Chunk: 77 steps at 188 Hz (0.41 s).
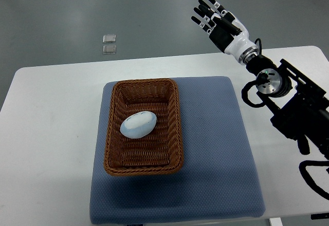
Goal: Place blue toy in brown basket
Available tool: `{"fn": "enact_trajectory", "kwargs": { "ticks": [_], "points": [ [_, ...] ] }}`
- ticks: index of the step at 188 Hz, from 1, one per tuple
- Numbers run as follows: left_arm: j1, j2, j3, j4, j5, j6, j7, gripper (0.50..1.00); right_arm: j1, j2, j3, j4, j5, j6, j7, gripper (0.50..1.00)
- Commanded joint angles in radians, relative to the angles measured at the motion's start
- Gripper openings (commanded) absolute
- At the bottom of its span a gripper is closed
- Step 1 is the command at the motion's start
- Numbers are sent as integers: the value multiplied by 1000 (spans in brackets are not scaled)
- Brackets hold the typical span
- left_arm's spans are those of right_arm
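1. The blue toy (138,125) is found lying inside the brown basket (114,133), on its woven floor, roughly at the centre. By the look of it, the placing is judged already done.
2. The basket is set on a blue mat (216,149), left of the mat's middle; the mat is laid on the white table (51,133).
3. The right robot hand (216,18) is seen raised at the far right, beyond the table's far edge. Its fingers are spread and straight, and nothing is held.
4. Key relation: the toy lies well apart from the right robot hand, to the left and nearer. The toy is an egg-like oval; its long axis runs obliquely, from near-left to far-right, so it points roughly toward the hand.
5. The right arm is the only one in view and thus the nearer. No left arm is seen at the left edge.
6. If any move remains, it is judged to be withdrawal only; nothing between hand and basket is seen to obstruct it.
7. Limits: the underside of the toy is hidden, and the basket's near inner wall is foreshortened. The right arm is cut off at the right edge. Two small square objects (109,44) on the floor beyond the table cannot be identified.
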<state>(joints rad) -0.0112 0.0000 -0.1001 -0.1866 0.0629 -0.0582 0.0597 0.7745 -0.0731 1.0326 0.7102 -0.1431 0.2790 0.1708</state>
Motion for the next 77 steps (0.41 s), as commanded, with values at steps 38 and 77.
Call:
{"fn": "enact_trajectory", "kwargs": {
  "ticks": [38, 77],
  "points": [
    [0, 0, 0, -1, 0, 0, -1, 1000, -63, 45, 40, -156, 4, 105, 45, 909],
    [0, 0, 0, -2, 0, -2, -1, 1000, -87, 44, 38, -163, 4, 111, 45, 909]
  ]
}}
